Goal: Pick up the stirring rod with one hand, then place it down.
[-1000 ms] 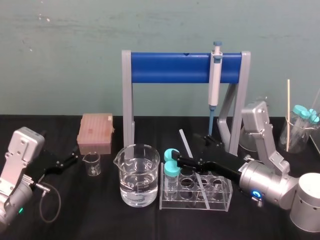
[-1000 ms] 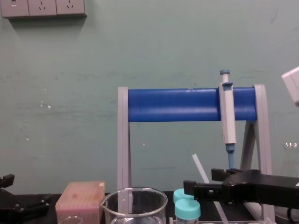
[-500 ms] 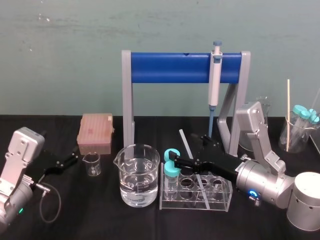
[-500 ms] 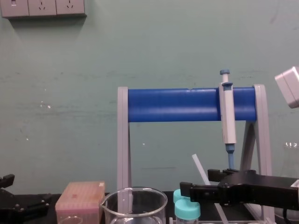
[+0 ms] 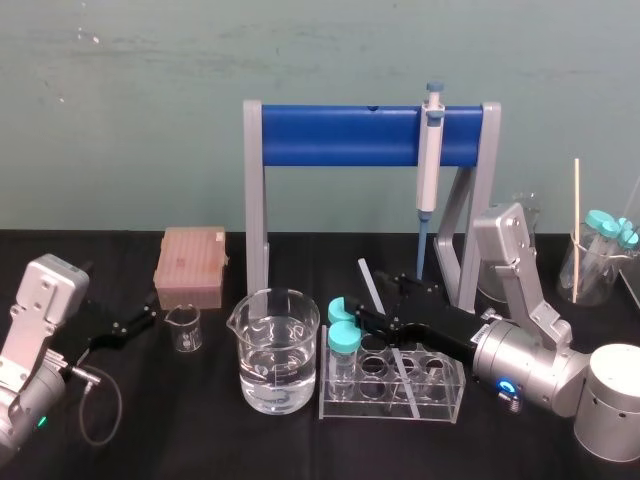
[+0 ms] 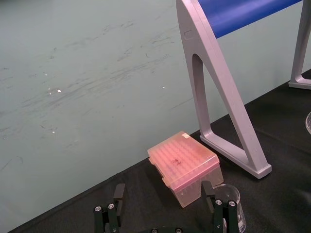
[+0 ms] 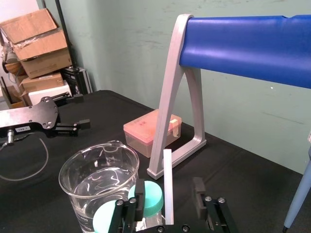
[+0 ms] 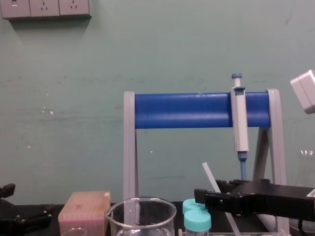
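Thin, milky-clear stirring rod point(image 5: 369, 280) leans in the rack point(image 5: 440, 405), midsection hidden by the right claw point(image 7: 168, 196), spread astride it. Left claw point(image 6: 163, 190) sits spread, far left of the rack.

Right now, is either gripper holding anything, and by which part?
Nothing is held. The right gripper is open around the middle of the rod, not touching. The left gripper is open, parked on the left.
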